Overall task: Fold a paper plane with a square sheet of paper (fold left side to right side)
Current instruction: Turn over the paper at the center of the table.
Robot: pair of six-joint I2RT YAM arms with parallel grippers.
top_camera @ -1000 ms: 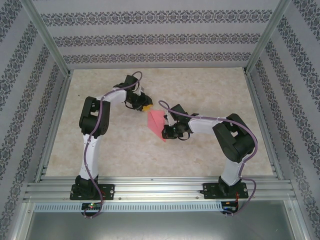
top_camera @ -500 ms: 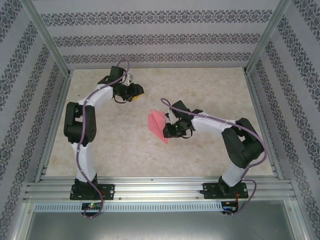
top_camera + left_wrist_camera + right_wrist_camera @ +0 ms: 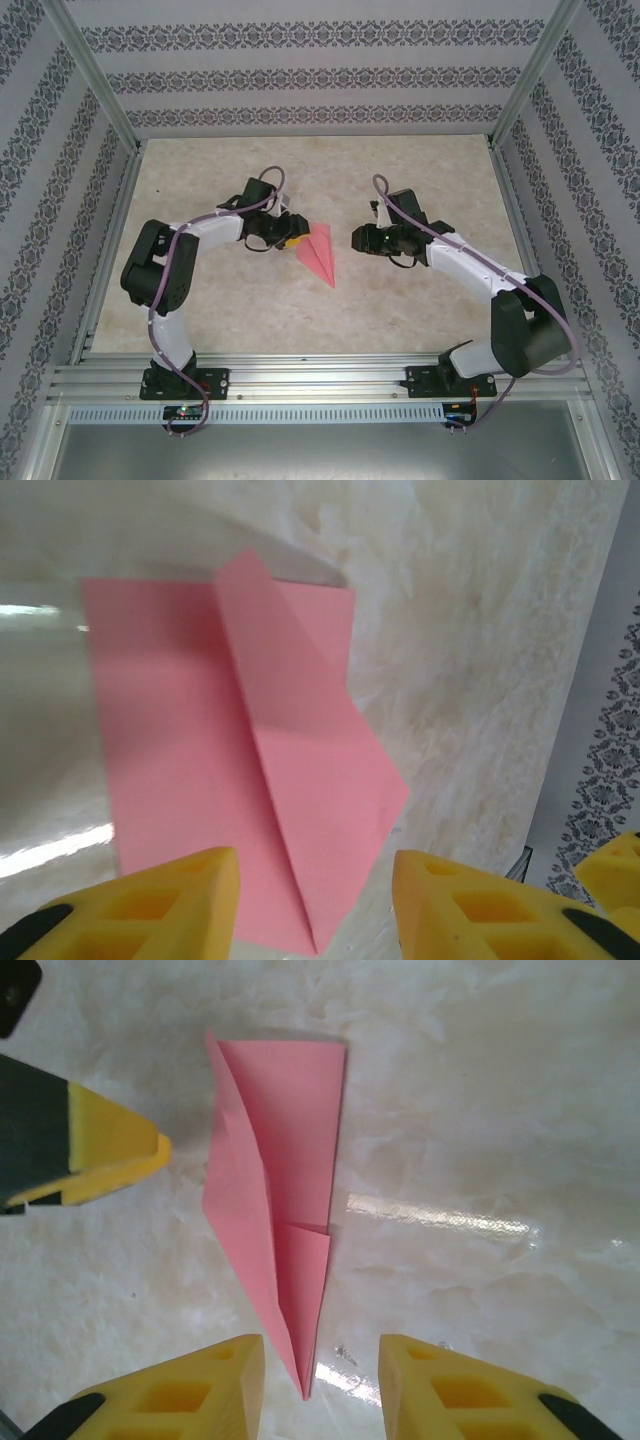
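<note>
Left gripper (image 3: 289,241): 2 fingers spread apart, gripping nothing, just beside the plane's left edge.
Paper plane (image 3: 321,256): pink-red pointed dart, flat on the table (image 3: 420,300) between the 2 grippers, tip toward the arm bases.
Right gripper (image 3: 357,238): fingers spread apart, empty, near the plane's right side, not touching it.

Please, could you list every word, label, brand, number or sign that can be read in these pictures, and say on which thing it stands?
Readable text: none in these pictures.
The pink paper: plain, with no print on the faces that show.
The wall pattern: ornament only, no letters.
The small boards at the arm bases: too small to tell whether they carry any text.
</note>
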